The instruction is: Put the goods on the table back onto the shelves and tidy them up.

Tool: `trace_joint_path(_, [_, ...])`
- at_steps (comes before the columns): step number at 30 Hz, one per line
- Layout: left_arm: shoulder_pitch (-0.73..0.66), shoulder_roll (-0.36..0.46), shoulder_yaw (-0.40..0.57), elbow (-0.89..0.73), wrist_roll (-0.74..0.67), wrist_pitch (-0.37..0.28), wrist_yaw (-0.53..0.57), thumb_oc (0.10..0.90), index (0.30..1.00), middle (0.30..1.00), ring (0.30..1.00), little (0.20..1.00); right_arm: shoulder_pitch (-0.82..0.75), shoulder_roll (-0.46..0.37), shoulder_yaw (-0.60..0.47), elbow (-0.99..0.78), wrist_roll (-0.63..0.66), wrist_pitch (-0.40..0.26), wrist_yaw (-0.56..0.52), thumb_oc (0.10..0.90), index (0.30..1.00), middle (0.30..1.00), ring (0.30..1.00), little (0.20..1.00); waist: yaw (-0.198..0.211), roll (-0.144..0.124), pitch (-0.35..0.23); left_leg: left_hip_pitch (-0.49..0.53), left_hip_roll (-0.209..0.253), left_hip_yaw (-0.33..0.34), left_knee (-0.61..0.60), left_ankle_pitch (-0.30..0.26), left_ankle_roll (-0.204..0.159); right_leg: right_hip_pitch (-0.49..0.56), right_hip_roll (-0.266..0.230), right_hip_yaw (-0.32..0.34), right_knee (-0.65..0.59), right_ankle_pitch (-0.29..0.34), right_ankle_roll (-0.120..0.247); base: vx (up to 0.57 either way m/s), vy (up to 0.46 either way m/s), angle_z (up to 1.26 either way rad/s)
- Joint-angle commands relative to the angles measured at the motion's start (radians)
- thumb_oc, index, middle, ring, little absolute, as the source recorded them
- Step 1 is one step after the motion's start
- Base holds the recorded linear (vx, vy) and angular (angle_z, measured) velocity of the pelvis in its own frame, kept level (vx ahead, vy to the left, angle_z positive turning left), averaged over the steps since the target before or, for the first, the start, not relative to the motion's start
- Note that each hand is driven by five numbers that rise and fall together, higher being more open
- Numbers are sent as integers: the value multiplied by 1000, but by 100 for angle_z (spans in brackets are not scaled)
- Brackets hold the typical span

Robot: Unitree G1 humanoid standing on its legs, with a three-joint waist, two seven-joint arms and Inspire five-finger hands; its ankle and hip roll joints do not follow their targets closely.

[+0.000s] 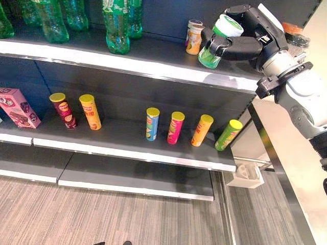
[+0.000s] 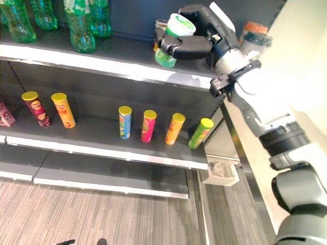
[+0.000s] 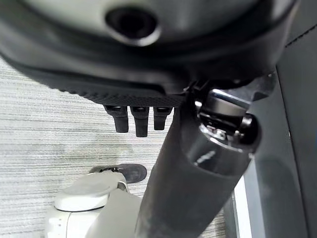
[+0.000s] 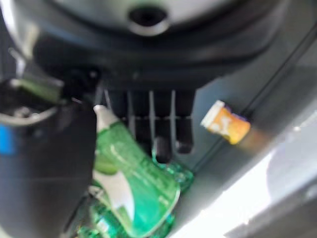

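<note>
A green cup (image 1: 208, 58) with a white and green lid is held in my right hand (image 1: 244, 47), which is shut on it over the right part of the top shelf (image 1: 153, 65). The cup leans, and its base is just above or on the shelf near the front edge; I cannot tell which. In the right wrist view the green cup (image 4: 136, 186) lies between the thumb and the fingers (image 4: 161, 121). A small orange cup (image 1: 194, 39) stands on the shelf just behind it. My left hand (image 3: 148, 74) hangs over the floor with relaxed fingers (image 3: 140, 120), holding nothing.
Green bottles (image 1: 116, 25) stand along the top shelf's left part. Several crisp tubes (image 1: 152, 124) stand on the middle shelf, with a pink box (image 1: 18, 107) at its left. Orange-lidded jars (image 2: 253, 35) sit at the far right of the top shelf.
</note>
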Motion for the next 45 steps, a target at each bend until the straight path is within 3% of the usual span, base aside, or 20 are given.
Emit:
trace_joint_path(1, [-30, 42, -70, 11, -27, -30, -11, 800, 900, 900, 900, 900, -213, 22, 15, 114, 25, -41, -21, 400, 300, 300, 300, 300, 15, -17, -53, 41, 20, 62, 3, -106, -7, -58, -53, 27, 70, -7, 45, 20, 10, 13])
trace_joint_path(15, [-35, 64, -66, 12, -52, -34, -10, 800, 900, 900, 900, 900, -293, 102, 45, 365, -58, 19, -8, 400, 300, 300, 300, 300, 62, -47, -37, 18, 18, 34, 3, -101, -3, -54, -53, -4, 71, -7, 45, 5, -1, 7])
trace_joint_path(25, [-30, 75, -54, 8, -76, -37, -7, 800, 900, 900, 900, 900, -327, 109, 53, 442, -99, 33, -20, 400, 300, 300, 300, 300, 96, -62, -20, -8, 19, 5, 3, -94, -7, -51, -46, -28, 65, -11, 42, 15, -14, 10])
trace_joint_path(45, [-36, 80, -56, -12, -72, -43, -3, 800, 900, 900, 900, 900, -374, 103, 107, 508, -242, 52, -23, 400, 300, 300, 300, 300, 81, -61, -22, -17, 9, -11, 3, -96, 0, -49, -50, -36, 68, -15, 40, 5, 3, 5])
